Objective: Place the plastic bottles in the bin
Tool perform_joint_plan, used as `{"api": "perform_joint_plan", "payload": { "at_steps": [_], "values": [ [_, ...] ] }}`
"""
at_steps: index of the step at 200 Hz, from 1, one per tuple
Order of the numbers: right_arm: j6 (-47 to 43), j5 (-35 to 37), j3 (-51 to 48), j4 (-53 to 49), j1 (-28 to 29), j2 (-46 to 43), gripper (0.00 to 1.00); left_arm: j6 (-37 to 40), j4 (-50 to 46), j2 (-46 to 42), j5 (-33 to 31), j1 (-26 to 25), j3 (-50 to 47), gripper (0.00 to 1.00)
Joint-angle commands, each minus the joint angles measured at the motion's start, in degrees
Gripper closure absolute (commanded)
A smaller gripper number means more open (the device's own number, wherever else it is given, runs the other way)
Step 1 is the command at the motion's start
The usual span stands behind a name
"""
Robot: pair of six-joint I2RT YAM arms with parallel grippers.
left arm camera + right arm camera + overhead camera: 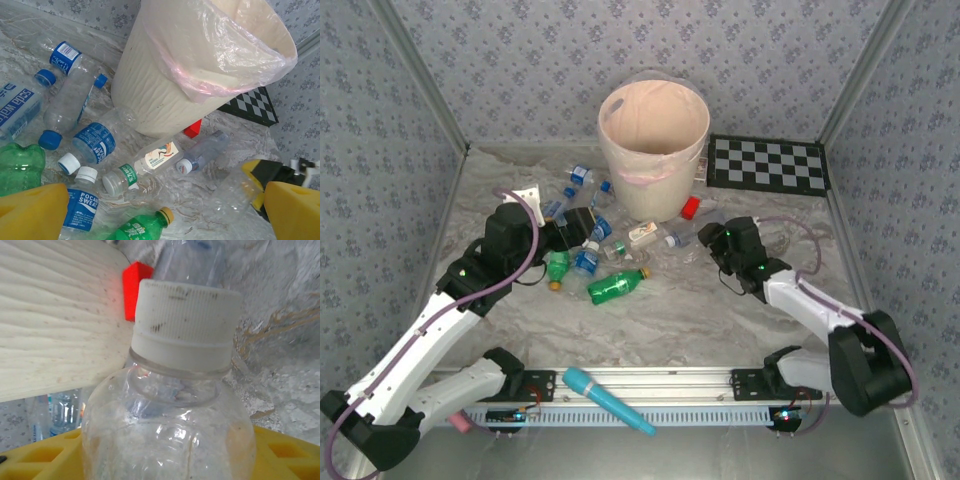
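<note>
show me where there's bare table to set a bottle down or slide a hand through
Widest bare stretch: the table between the green bottle and the rail. A smaller patch just in front of the checkerboard looks bare. Crowded: the bottles packed left of and before the bin.

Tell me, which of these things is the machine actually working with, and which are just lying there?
For the job: the bin, the green bottle, the blue-labelled bottles, the white-capped clear bottle.
Just lying about: the red block, the checkerboard, the blue wand.
</note>
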Motion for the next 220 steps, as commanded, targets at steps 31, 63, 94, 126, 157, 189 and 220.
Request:
{"api": "perform_joint_plan", "payload": {
  "at_steps": [31, 63, 94, 126, 157, 189, 220],
  "values": [
    [-6.9, 1.1, 7.1, -11.6, -5.3, -13.8, 0.32, 0.8, -1.2, -2.4, -2.3, 0.1, 0.2, 0.0],
    [-11.0, -2.4, 17.2, -15.7, -7.9, -14.4, 0.31, 0.8, -1.4, -3.5, -2.8, 0.1, -0.2, 0.0],
    [-12.5, -4.8, 25.7, -14.7, -8.7, -11.1, 0.31, 0.8, -2.0, -4.5, -2.7, 0.1, -0.4, 0.0],
    [-12.3, -8.1, 34.0, -12.8, -7.7, -5.0, 0.32, 0.8, -3.7, -6.2, -3.2, 0.2, -0.3, 0.0],
    [-13.9, -7.4, 44.2, -12.0, -4.9, 2.8, 0.32, 0.6, -5.3, -8.9, -4.0, 0.1, -0.7, 0.0],
    [-12.8, -9.7, 55.6, -12.2, -4.2, 12.6, 0.32, 0.3, -7.3, -11.1, -4.5, 0.0, -0.7, 0.0],
    [-12.6, -10.1, 67.4, -14.4, -2.4, 22.5, 0.32, -0.1, -8.9, -13.0, -5.3, 0.1, -1.0, 0.0]
  ]
}}
